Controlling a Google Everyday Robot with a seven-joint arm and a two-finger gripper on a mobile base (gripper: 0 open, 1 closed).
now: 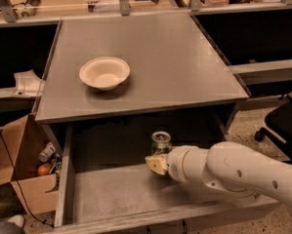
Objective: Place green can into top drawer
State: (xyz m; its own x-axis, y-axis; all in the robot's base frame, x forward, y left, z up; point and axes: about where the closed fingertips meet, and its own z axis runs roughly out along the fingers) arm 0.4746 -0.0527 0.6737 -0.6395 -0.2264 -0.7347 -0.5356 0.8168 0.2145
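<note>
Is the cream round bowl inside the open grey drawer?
No, the cream round bowl sits on the grey tabletop; the pincer is in the grey drawer holding the green can.

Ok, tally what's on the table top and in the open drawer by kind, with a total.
Cans: 1, the green can, upright in the top drawer.
Bowls: 1, the cream bowl on the table top.
Total: 2. The gripper is in the drawer holding the can.

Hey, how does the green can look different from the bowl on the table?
The green can is tall, narrow and green with a silver top; the bowl is wide, shallow and cream. The green can stands in the open top drawer, held by the gripper; the bowl sits on the tabletop above, away from the gripper. Both are upright.
</note>
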